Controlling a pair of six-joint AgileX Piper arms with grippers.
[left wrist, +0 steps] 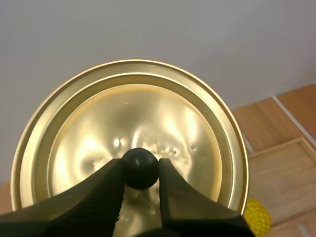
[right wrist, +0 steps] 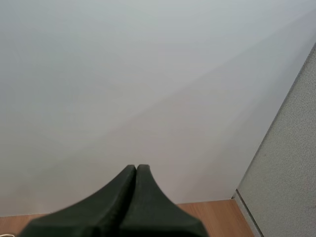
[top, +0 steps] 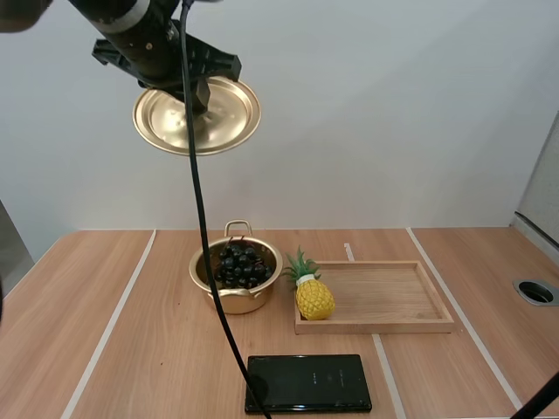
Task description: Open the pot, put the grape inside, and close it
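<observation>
Pot [top: 236,284] sits open near the middle of the tabletop [top: 105,297], just beside the left end of the wooden tray [top: 384,297]. The bunch of grapes [top: 238,264] is already inside (so opening and loading look done). The lid [top: 231,118] hangs in the air, well above the pot and off toward the tabletop's left edge. The left gripper [left wrist: 140,173] is clamped on its black knob [left wrist: 140,165]. The right gripper [right wrist: 136,170] is clenched on nothing, facing the wall. What's left, by my read, is to lower the lid onto the pot and release it.
</observation>
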